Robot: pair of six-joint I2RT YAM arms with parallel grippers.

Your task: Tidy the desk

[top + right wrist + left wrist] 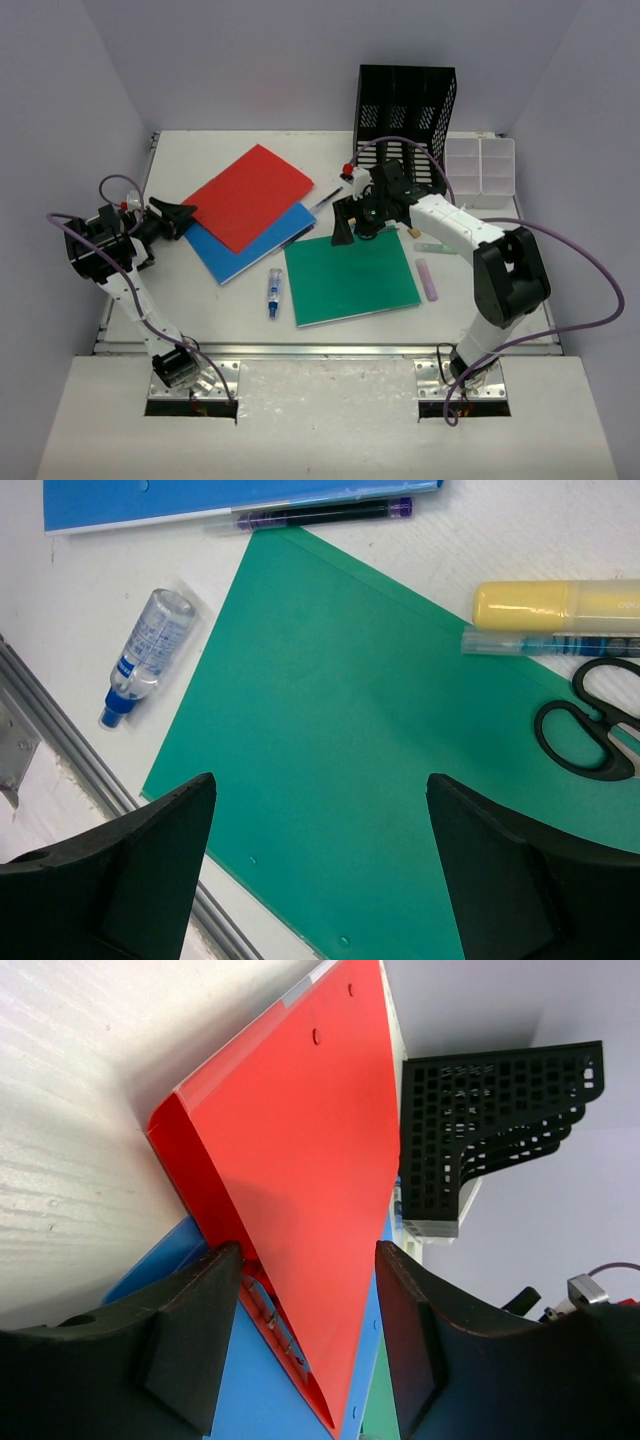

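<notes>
Two hands over the flat white surface (205, 300): left hand (185, 213), jaws half-closed, straddles the thin red plastic folder (300, 1160) corner; right hand (355, 230) gapes above the flat green folder (350, 280). A shallow bite could slip

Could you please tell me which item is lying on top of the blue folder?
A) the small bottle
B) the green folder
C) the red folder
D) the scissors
C: in the top view the red folder overlaps the blue folder and covers most of it, while the green folder lies beside them on the desk.
</notes>
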